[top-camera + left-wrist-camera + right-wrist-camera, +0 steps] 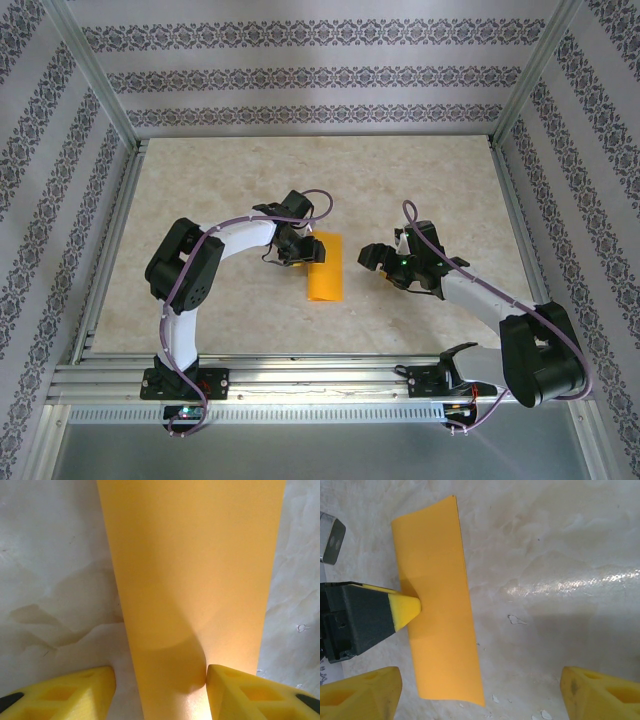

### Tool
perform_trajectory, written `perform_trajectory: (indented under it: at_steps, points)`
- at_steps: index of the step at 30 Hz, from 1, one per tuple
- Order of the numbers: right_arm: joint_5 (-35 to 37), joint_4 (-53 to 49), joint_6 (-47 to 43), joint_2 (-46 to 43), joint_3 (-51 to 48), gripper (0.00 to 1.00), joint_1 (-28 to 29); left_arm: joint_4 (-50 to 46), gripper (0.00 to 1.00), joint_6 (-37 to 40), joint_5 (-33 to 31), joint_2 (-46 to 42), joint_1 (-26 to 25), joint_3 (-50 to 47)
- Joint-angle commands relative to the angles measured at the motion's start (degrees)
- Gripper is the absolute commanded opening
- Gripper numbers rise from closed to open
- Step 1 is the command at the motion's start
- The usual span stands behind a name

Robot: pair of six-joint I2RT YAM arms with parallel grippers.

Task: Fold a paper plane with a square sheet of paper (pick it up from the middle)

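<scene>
The thin orange-yellow sheet of paper (325, 268), folded into a narrow rectangular strip, is lying flat near the middle of the pale marbled table top (230, 180). The black left gripper with yellow foam fingers (300, 245) is standing over the middle of the strip's left edge. In the left wrist view its jaws are sitting partly spread and straddling the strip's left edge. One yellow finger (235, 692) is touching the top of the paper, and the other is sitting just clear of it. The right gripper (372, 255) is hovering beside the strip's right edge, apart from it. Its yellow jaws are gaping wide over bare table and gripping nothing.
</scene>
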Motion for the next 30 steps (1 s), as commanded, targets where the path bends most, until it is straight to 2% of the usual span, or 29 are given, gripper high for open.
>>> perform_trajectory:
  at_steps: [1, 13, 27, 30]
  points:
    - [-3.27, 1.34, -1.14, 0.97, 0.92, 0.78, 0.44, -0.86, 0.53, 1.33, -0.91, 5.14, -0.75, -1.58]
    - [-3.53, 0.7, -1.64, 4.24, 2.96, 0.76, 2.16, -1.04, 0.53, 3.36, -0.29, 5.4, -0.75, -0.87]
    - [-3.09, 0.35, -1.52, 4.69, 3.23, 0.76, 2.55, -0.29, 0.54, 2.3, -0.6, 5.76, -0.79, -1.09]
    - [-3.48, 0.76, -1.52, 4.92, 3.23, 0.68, 2.6, -0.25, 0.54, 2.22, -0.49, 5.75, -0.75, -1.07]
